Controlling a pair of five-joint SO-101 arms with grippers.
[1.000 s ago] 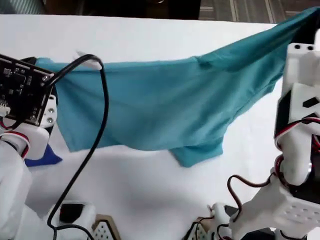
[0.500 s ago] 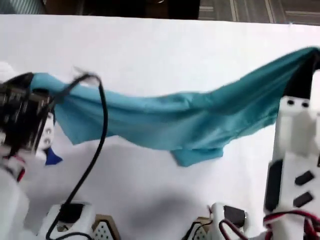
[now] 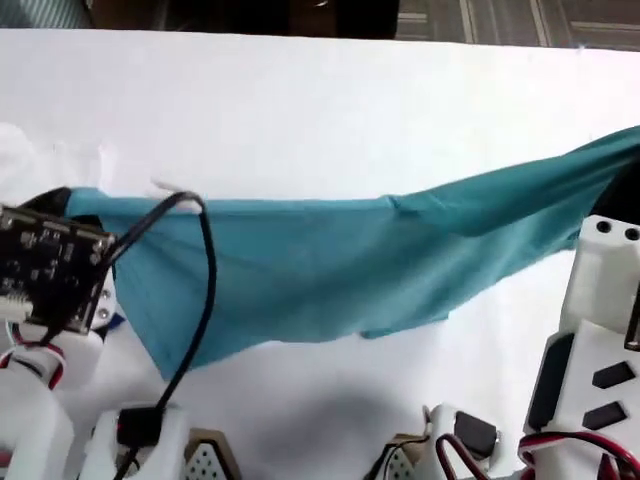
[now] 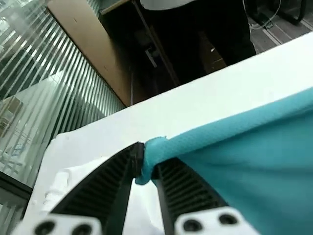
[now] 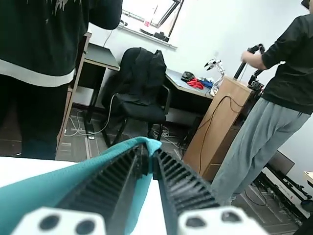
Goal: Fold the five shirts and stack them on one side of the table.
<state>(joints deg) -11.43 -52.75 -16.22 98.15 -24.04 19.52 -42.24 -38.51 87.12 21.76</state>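
A teal shirt point(image 3: 340, 265) hangs stretched between both arms above the white table point(image 3: 300, 90). My left gripper point(image 4: 145, 164) is shut on one corner of the teal shirt point(image 4: 244, 147), at the left in the high view. My right gripper point(image 5: 148, 159) is shut on the opposite edge of the teal shirt point(image 5: 58, 188), at the far right in the high view. The cloth sags in the middle, its lower hem near the table.
A black cable point(image 3: 195, 300) from the left arm crosses the shirt. A bit of dark blue cloth point(image 3: 116, 322) peeks out beside the left arm. White fabric point(image 4: 66, 178) lies at the table's left edge. The arm bases point(image 3: 420, 455) stand along the near edge.
Both grippers have moved toward the near edge with the shirt. It went from spread to bunched and sagging, then pulled taut again, lower in the high view.
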